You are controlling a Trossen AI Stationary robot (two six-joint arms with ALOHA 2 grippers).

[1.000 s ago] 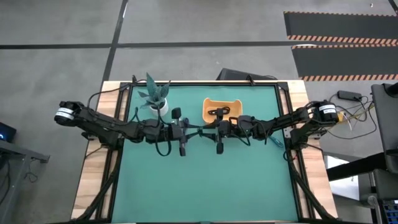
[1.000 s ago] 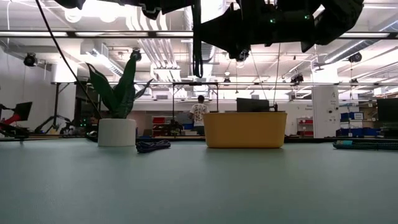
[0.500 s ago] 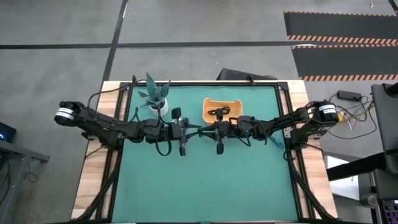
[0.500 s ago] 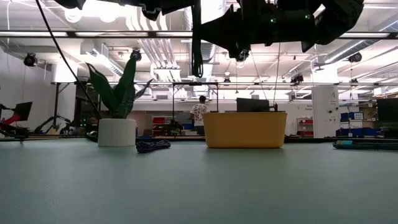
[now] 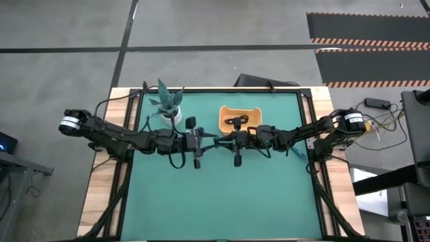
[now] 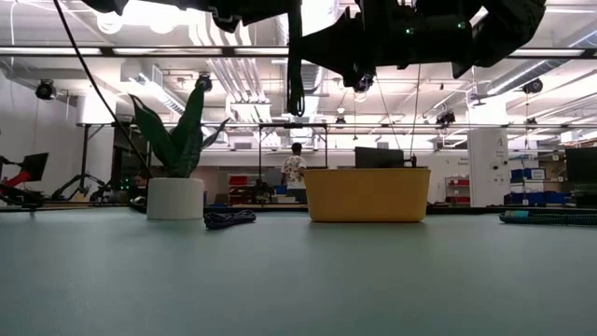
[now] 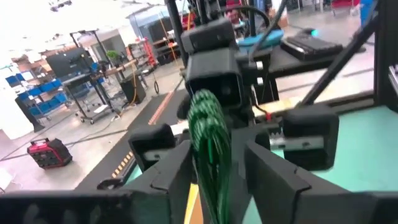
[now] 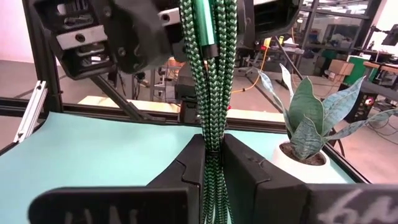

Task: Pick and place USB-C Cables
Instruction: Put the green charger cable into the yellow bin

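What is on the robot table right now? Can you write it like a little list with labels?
green cable: green USB-C cable held in the air between both grippers
right gripper: right gripper shut on the green cable
left gripper: left gripper fingers apart around the cable
tray: orange tray with a dark cable inside
plant: potted plant at the table's back left
blue cable: dark blue cable on the mat by the plant pot
teal cable: teal cable near the right edge
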